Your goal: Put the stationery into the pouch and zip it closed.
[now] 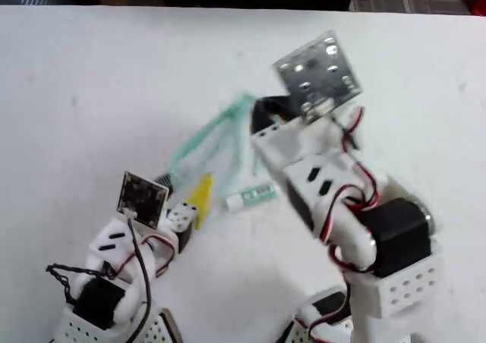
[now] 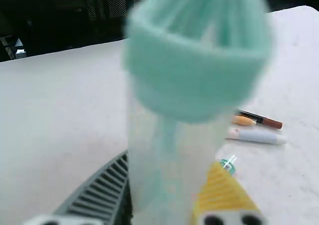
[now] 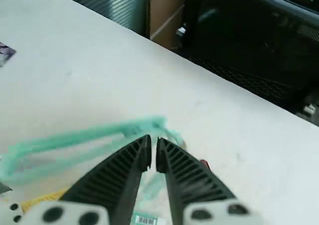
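The pouch (image 1: 216,134) is clear plastic with teal trim and lies slanted between the two arms. Up close, the pouch (image 2: 194,70) stands between my left gripper's grey and yellow fingers (image 2: 222,195). That left gripper (image 1: 182,187) is shut on its near end. At the pouch's far end, my right gripper (image 1: 257,117) has its black fingers (image 3: 129,168) nearly together in front of the teal edge (image 3: 149,124). A white and green stick (image 1: 250,196) lies on the table beside the pouch. A brown pen (image 2: 260,119), an orange piece (image 2: 243,120) and a white marker (image 2: 255,136) lie together on the table.
The white table (image 1: 91,92) has open room to the left and at the back. Its far edge (image 1: 190,7) borders dark chairs. The right arm's body (image 1: 380,244) stands over the front right. A small card (image 3: 4,53) lies at the table's side.
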`<state>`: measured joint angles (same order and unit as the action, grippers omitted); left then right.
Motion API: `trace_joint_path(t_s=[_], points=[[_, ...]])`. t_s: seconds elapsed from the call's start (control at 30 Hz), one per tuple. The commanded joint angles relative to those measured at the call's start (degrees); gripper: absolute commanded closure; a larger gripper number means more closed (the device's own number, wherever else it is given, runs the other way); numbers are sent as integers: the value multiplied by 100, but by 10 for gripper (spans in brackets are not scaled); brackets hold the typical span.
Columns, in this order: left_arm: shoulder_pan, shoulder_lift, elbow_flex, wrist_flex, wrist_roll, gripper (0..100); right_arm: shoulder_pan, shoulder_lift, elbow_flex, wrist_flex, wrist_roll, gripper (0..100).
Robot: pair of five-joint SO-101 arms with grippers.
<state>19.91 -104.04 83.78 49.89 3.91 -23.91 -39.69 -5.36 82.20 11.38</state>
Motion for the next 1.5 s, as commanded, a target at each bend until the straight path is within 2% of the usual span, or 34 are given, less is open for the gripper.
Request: trace_joint_path(t_s=[0.0,0.1,0.23,0.33,0.47,0.63,0.8,0.93,1.0,1.2,1.47], points=[[-40,-66,-176,-369,-633,980,541,-31,-114,338,53,978],[-40,-66,-176,-396,-905,977,681,-31,-114,725,343,978],[-268,-66,-176,-413,-897,977,655,-31,79,954,1925,978],[-673,-66,-211,-466,-897,977,646,48,686,945,2734,978],[-1525,-66,-185,-905,-800,977,435,585,1609,945,3604,977],[-2862,-66,-220,-1204,211,976,4,1121,1934,945,4325,976],[-3925,-66,-220,-1424,818,976,-752,1525,2312,708,4677,942],[-4048,-66,-211,-1407,932,976,-1138,1938,2822,110,5169,786],[-4048,-66,-193,-1389,932,976,-1200,2264,2971,-145,5442,745],[-4040,-66,-176,-1310,923,976,-1200,3521,2857,-365,6180,773],[-4040,-66,-176,-1213,914,976,-1235,4664,2171,-391,6189,783]])
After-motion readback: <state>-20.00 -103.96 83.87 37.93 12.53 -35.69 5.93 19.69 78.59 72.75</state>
